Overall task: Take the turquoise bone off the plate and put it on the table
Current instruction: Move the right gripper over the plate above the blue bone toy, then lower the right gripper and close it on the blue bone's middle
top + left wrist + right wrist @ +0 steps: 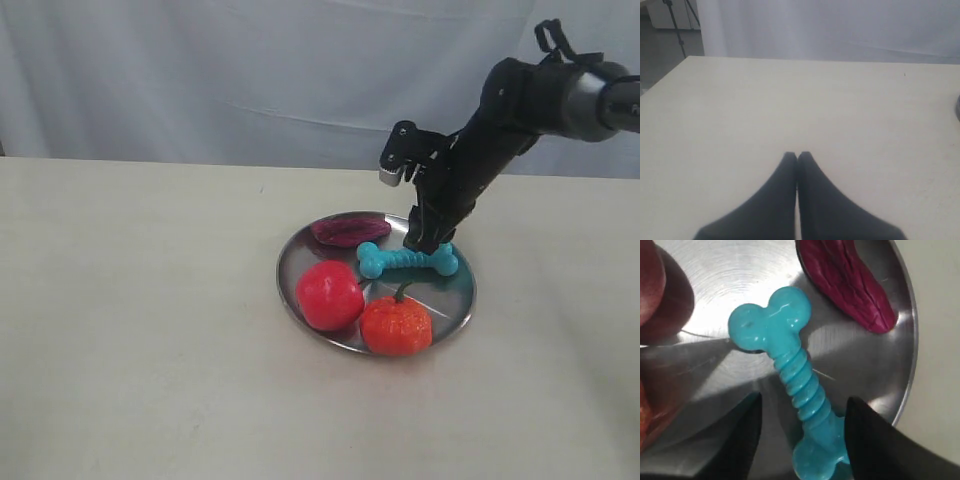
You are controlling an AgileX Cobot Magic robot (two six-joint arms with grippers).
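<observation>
The turquoise bone [408, 260] [790, 370] lies flat on the silver plate [455, 312] [740, 270], which rests on the cream table [140, 330] [790, 100]. My right gripper [425, 243] [804, 402] is lowered over the bone's right part, open, its two black fingers straddling the ribbed shaft near one knobbed end; one finger [875, 440] is close against that knob. My left gripper [797, 156] is out of the exterior view; its fingertips are pressed together above bare table with nothing between them.
On the plate also sit a red apple [329, 295], an orange pumpkin-like fruit [396, 326] and a dark purple-red piece [350, 230] [850, 285]. A pale curtain hangs behind the table. The plate's rim [910, 360] passes near the right fingers.
</observation>
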